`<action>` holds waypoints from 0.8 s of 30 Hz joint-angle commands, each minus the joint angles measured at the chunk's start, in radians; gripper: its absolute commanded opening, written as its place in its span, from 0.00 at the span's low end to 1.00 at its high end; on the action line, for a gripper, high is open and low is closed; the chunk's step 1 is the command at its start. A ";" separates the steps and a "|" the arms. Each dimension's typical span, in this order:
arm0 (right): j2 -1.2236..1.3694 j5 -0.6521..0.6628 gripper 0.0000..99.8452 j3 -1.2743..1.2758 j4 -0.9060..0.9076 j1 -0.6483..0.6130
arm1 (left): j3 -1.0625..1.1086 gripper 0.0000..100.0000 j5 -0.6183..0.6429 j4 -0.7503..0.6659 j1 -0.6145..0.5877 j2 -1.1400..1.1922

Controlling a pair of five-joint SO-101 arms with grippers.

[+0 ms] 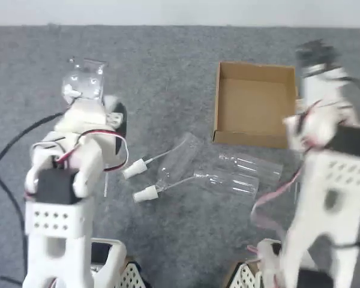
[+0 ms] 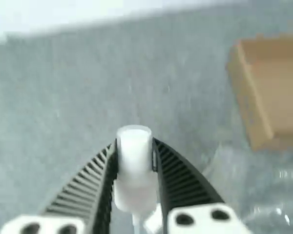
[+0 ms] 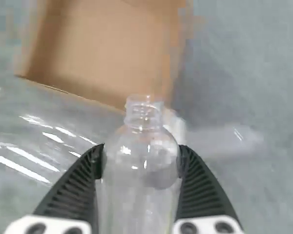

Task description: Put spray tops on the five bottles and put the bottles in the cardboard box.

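A: Left claw (image 2: 134, 145)?
B: Clenched on a white spray top (image 2: 133, 170), cap end poking out past the fingertips.
A: Right claw (image 3: 140, 150)?
B: Clamped round a clear bottle (image 3: 142, 180), neck open, no top on. Long axis straight out from the claw, mouth aimed at the cardboard box (image 1: 258, 102).
A: Relation that matters?
B: Top and neck well apart: top over the left side of the table (image 1: 168, 72), bottle near the right edge beside the box. Likely need to meet mid-table, top lined up on the bottle's axis (a guess).
A: Rest?
B: Loose bottles (image 1: 240, 174) lying flat near the middle, just in front of the box. Nothing boxed yet.
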 commanded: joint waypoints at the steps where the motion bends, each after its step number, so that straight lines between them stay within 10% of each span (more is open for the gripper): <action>1: -0.213 -0.095 0.01 0.178 -0.120 -0.252 | -0.140 0.01 0.011 0.002 0.003 -0.044; 14: -0.257 -0.288 0.01 0.615 -0.608 -0.843 | -0.406 0.01 0.278 -0.005 0.002 -0.052; 24: -0.268 -0.281 0.01 0.789 -0.889 -0.921 | -0.332 0.01 0.443 -0.110 -0.002 -0.051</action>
